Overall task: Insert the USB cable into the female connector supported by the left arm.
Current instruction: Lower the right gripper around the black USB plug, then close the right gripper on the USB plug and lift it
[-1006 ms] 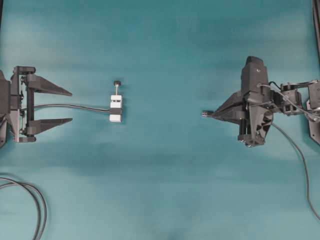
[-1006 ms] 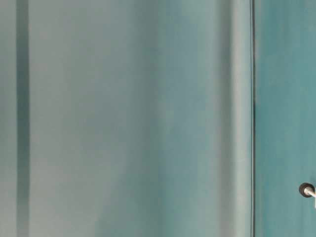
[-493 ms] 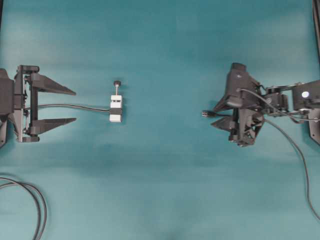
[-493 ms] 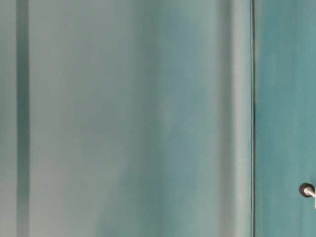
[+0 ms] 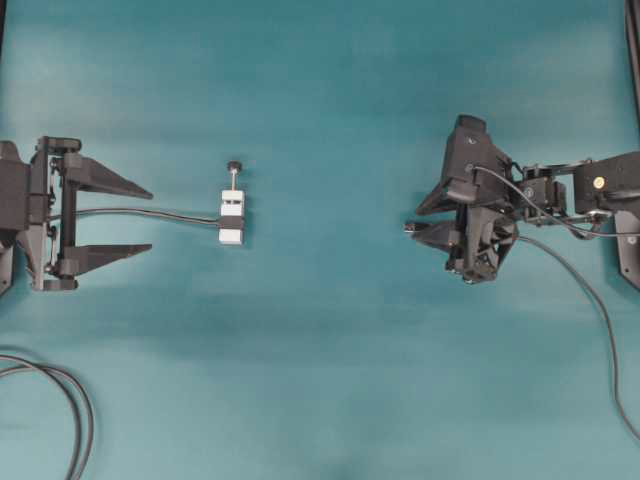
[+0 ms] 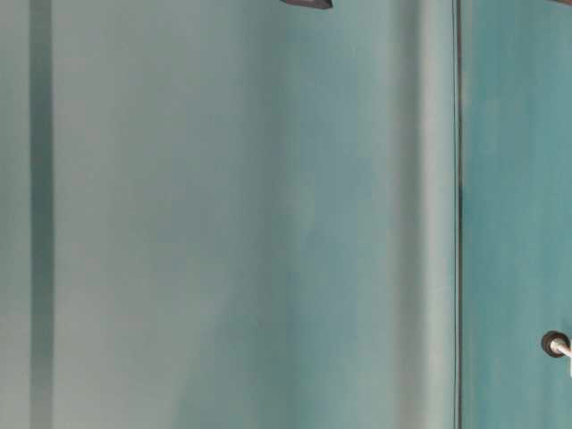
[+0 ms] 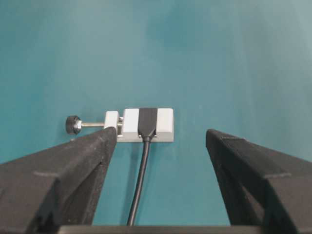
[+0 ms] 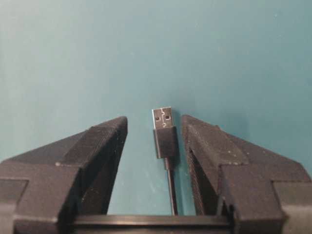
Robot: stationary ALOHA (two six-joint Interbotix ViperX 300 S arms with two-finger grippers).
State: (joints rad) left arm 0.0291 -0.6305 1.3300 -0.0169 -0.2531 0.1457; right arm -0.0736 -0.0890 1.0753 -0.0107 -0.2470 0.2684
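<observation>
Between the parted fingers of the right gripper (image 8: pixel 153 127) we see the USB cable (image 8: pixel 165 136), its plug untouched on the teal worktop (image 5: pixel 330 100). Well apart lies the female connector (image 5: pixel 231 217) in its white block, ahead of the left gripper (image 5: pixel 150 219), fingers wide open. Our table-level view shows only the screw knob (image 6: pixel 553 342) and gripper tips; the rest is cut off.

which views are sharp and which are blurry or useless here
Right wrist view: sharp, the USB cable plug's silvery tip crisp between the jaws. Left wrist view: the female connector clear, near fingers soft. Overhead view: evenly lit, slightly soft, faint shadows on the table. Table-level view: mostly blurred teal, only a black-knobbed screw at the edge and dark gripper tips at the top.
</observation>
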